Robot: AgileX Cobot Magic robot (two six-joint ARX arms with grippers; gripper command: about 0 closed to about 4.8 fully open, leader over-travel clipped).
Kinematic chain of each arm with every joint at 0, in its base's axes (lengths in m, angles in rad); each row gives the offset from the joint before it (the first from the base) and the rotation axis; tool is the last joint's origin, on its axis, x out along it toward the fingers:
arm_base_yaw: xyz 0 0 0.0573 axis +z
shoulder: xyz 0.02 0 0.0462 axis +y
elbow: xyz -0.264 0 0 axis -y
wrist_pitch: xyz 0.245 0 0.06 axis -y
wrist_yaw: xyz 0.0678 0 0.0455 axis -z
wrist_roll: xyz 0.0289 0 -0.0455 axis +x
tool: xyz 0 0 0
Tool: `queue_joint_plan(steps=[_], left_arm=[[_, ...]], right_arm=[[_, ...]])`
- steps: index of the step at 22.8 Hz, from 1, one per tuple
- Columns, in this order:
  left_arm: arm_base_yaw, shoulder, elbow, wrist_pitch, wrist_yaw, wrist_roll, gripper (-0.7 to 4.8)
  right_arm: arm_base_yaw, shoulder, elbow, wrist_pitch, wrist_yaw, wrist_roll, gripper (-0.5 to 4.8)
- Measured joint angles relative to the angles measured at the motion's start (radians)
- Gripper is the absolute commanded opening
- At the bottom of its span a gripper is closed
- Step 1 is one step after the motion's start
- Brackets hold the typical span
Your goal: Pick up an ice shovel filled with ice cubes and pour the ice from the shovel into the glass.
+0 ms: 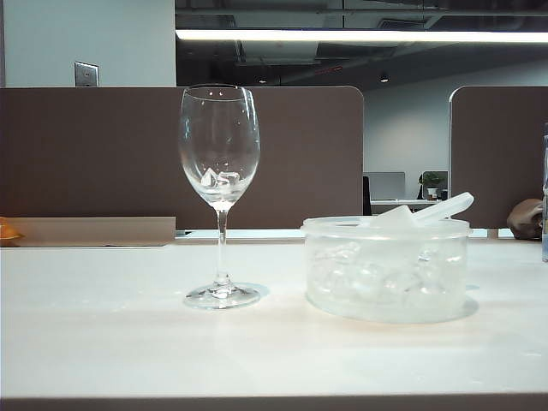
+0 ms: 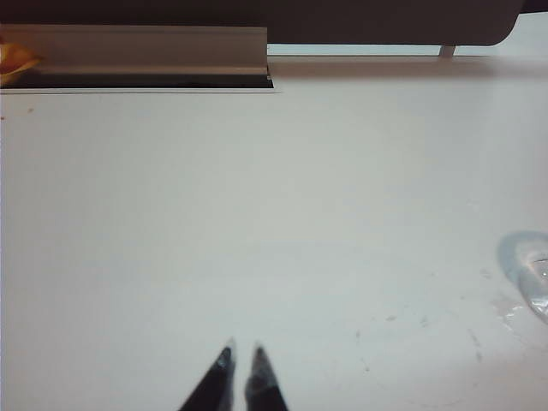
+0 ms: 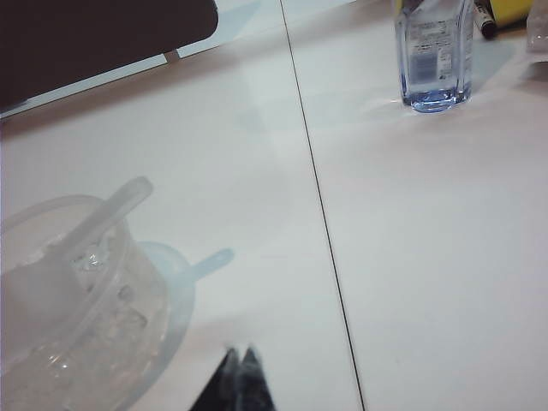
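Note:
The glass (image 1: 220, 154) stands upright on the white table, left of centre, with a couple of ice cubes (image 1: 219, 179) in its bowl. Its round foot (image 2: 533, 274) shows at the edge of the left wrist view. The ice shovel (image 1: 432, 211) lies across the rim of a round translucent tub (image 1: 387, 270) that holds more ice cubes (image 3: 94, 257); its handle (image 3: 111, 210) juts over the rim. My right gripper (image 3: 241, 353) is shut and empty, over bare table beside the tub. My left gripper (image 2: 241, 351) is shut, holds nothing and is well away from the glass. Neither gripper shows in the exterior view.
A clear water bottle (image 3: 432, 51) stands at the far side of the table, past a dark seam (image 3: 321, 214) in the tabletop. Brown partitions (image 1: 103, 154) wall the back edge, with a grey rail (image 2: 137, 50) along it.

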Motion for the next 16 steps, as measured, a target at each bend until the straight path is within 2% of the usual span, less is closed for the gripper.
queue_joint_plan(steps=[9,16], left_arm=[[0.0,0.0,0.0,0.0,0.0,0.0,0.29],[0.0,0.0,0.0,0.0,0.0,0.0,0.29]], right_arm=[[0.0,0.0,0.0,0.0,0.002,-0.018,-0.01],[-0.031,0.0,0.0,0.04,0.0,-0.227,-0.01]])
